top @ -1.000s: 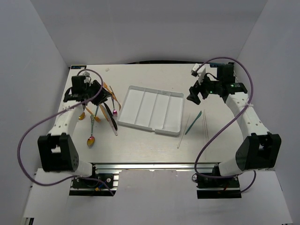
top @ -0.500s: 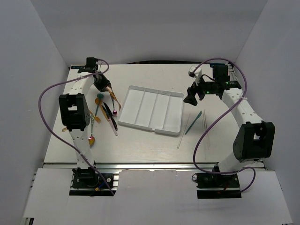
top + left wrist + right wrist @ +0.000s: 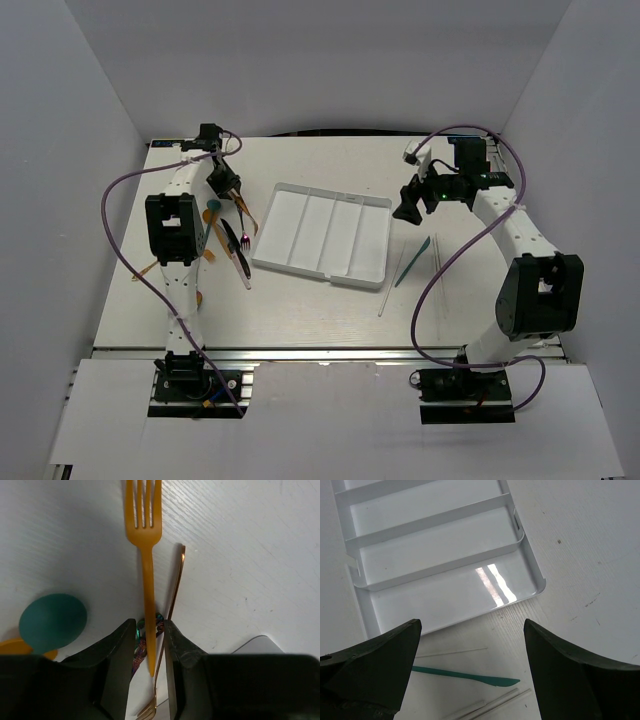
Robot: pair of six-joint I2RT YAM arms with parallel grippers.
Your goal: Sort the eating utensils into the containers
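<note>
My left gripper (image 3: pixel 226 186) (image 3: pixel 150 625) hovers over the utensil pile at the table's left. Its jaws are narrowed around the handle of an orange fork (image 3: pixel 145 555) (image 3: pixel 243 210), with slim gaps on both sides. Under that handle lie a thin gold fork (image 3: pixel 174 587) and an iridescent handle (image 3: pixel 137 647). A teal spoon (image 3: pixel 52 622) (image 3: pixel 212 210) lies to the left. The white four-compartment tray (image 3: pixel 300 225) (image 3: pixel 526 542) holds nothing. My right gripper (image 3: pixel 408 208) (image 3: pixel 472 625) stands wide open above a teal knife (image 3: pixel 412 262) (image 3: pixel 470 676) and pale chopsticks (image 3: pixel 437 265) (image 3: pixel 490 705).
A black knife (image 3: pixel 232 240) and other cutlery lie in the left pile, partly behind my left arm. One thin chopstick (image 3: pixel 390 285) (image 3: pixel 452 652) lies by the tray's right edge. The tray's corner (image 3: pixel 255 645) shows close to my left gripper.
My left arm has come down at the far side of the pile, and its jaws have narrowed round the orange fork's handle. The right arm has shifted slightly.
</note>
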